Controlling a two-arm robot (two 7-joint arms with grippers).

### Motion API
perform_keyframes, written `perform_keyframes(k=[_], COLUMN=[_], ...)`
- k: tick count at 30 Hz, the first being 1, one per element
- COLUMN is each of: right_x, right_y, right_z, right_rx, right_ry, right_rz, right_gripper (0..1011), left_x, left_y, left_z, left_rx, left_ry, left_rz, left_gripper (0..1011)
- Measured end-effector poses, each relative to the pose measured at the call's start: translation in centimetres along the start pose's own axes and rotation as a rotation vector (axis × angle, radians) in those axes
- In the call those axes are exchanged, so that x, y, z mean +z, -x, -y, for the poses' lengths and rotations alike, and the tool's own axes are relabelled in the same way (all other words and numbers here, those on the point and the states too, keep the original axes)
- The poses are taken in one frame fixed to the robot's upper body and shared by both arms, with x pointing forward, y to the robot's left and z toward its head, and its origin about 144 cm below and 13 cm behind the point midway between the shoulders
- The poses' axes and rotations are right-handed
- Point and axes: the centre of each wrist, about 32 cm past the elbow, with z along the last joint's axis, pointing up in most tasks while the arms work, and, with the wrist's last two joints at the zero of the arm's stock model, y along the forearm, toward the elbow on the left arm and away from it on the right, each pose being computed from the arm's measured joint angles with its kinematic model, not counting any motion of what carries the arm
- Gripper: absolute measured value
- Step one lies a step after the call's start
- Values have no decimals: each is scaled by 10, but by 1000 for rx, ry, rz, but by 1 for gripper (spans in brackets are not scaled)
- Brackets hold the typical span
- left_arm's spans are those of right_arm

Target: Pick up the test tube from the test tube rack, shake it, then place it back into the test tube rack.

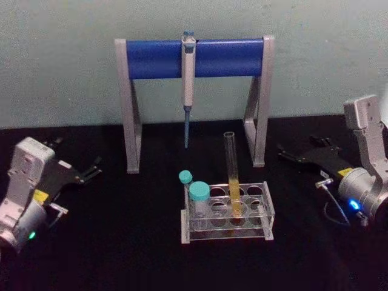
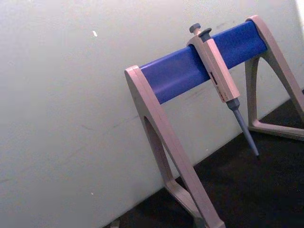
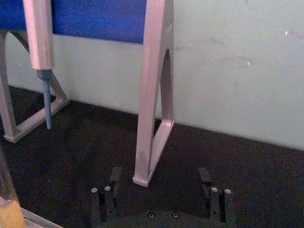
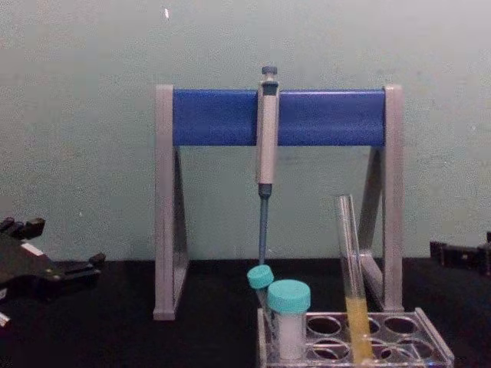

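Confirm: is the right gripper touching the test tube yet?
Apart. In the head view the right gripper sits open well to the right of the test tube, with bare black table between them; the tube stands in the test tube rack.

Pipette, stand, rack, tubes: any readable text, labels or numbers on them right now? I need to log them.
None can be read.
Pipette: dark marks down its side in the left wrist view, too small to read.
Left gripper: yellow sticker on its wrist, blurred.
Test tube, test tube rack, pipette stand, teal-capped tubes: no markings visible.
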Motion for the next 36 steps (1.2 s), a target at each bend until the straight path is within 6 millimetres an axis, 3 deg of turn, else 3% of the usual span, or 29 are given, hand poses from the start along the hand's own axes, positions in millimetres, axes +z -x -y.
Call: perform_keyframes(k=[36], right_x=[-1], right_y=[0], right_z=[-1], right_rx=[-6], right_ry=[13], right_rz=[-7], right_gripper=[1000], left_x=[0], left_y=[0], left_z=[0], left_rx=[0], left_ry=[0], left_rz=[0], left_gripper=[1001])
